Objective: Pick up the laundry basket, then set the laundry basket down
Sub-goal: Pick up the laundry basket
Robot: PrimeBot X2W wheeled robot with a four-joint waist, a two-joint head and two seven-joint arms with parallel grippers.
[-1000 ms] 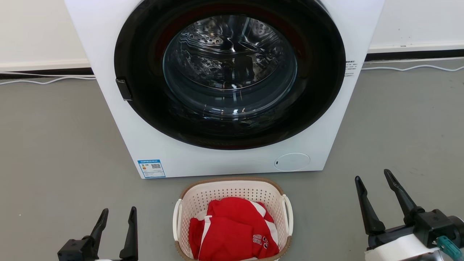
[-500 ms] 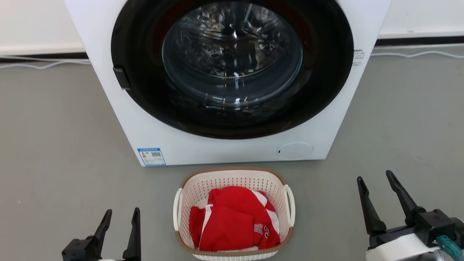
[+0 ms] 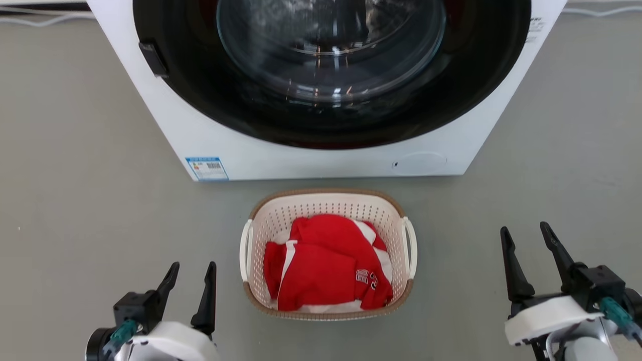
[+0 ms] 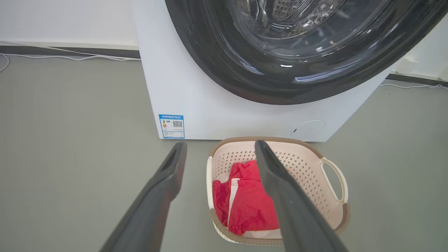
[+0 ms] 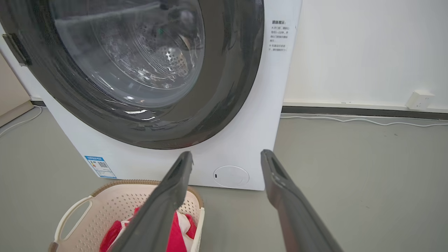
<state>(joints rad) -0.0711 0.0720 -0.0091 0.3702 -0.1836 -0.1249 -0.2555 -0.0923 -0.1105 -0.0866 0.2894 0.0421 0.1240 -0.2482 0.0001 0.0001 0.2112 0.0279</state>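
Observation:
The laundry basket (image 3: 327, 203), cream-white with a brown rim and white loop handles, stands on the grey floor just in front of the washer, with a red and white garment (image 3: 326, 263) inside. My left gripper (image 3: 193, 269) hovers open to the basket's lower left, apart from it. My right gripper (image 3: 526, 233) is open too, well off to the basket's right. The left wrist view has the basket (image 4: 304, 164) beyond its fingers (image 4: 168, 175). In the right wrist view the basket (image 5: 115, 201) lies low at the left.
A white front-loading washer (image 3: 321, 160) with a dark round door stands directly behind the basket. White cables (image 5: 364, 120) run along the wall base, with a socket (image 5: 418, 99) at the right. Grey floor (image 3: 75, 175) spreads out on both sides.
The head camera has tilted down and closer, so washer and basket sit higher in the picture. Both grippers stay open; more of the left wrist shows now.

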